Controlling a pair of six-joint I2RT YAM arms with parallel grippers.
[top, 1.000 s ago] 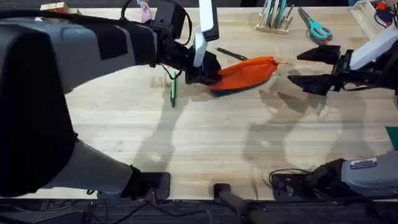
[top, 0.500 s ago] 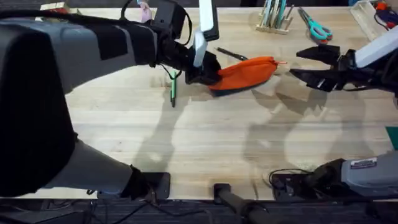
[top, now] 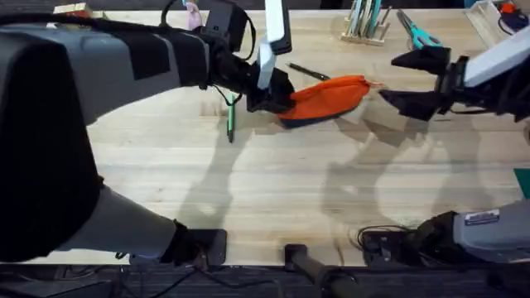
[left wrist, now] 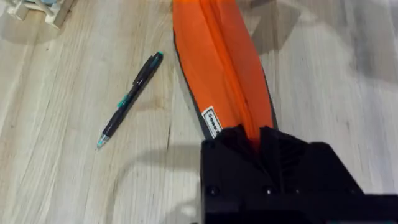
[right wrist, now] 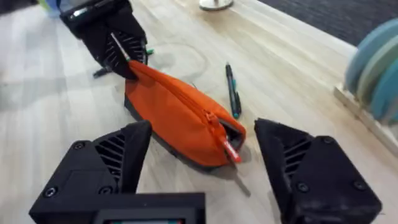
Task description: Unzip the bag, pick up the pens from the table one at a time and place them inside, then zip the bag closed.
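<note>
**Jaws set at both ends of the pouch: left clamped, right wide open at the zipper pull**

Your table (top: 273, 190) carries everything, and the bag (top: 327, 98) lies on it between the two arms, its long axis running from the left arm's end across toward the right arm. Your left gripper (top: 276, 97) is pinched shut on the bag's near-left end; in the left wrist view the orange fabric runs straight out from between its closed fingers (left wrist: 268, 146), so that end looks anchored.

Your right gripper (right wrist: 202, 140) stands spread wide with nothing in it, just off the opposite end of the bag. From its wrist view the zipper pull (right wrist: 231, 151) sits between the two fingers, slightly ahead of them and not yet touched. That is the relation your next move turns on: the pull is the right arm's to take, and the zipper line runs away from it toward the left gripper, so I judge the pull must travel along that axis.

The black pen (right wrist: 232, 90) lies beside the bag on its far side; the green pen (top: 231, 122) lies on the table beside your left gripper. Neither is in the bag.
</note>
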